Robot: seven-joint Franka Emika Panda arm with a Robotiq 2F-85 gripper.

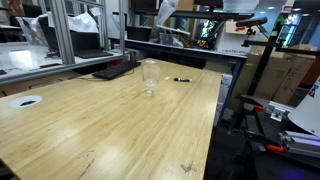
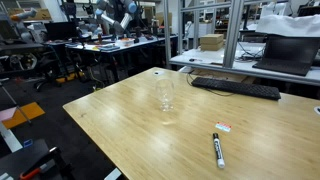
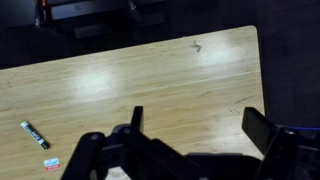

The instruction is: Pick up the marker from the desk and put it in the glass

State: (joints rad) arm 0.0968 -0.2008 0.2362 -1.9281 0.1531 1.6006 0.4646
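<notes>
Wooden desk (image 1: 100, 130), marker (image 2: 217, 150) flat near one edge, apart from the empty glass (image 2: 165, 95). Jaws wide, holding nothing. Not started yet: grasp, carry and drop all to come.

Black keyboard (image 2: 235, 88) lies flat, dark laptop (image 2: 290, 50) behind it. Small white-red tag (image 2: 223, 127) lies flat. Cardboard box (image 2: 211, 42) in background.

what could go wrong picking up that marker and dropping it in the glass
1. The marker lies flat close to a small tag; the open gripper might catch both.
2. The glass stands free and looks light, so a bump could tip it.
3. The glass is out of sight in the wrist view, which may make aiming harder.
</notes>
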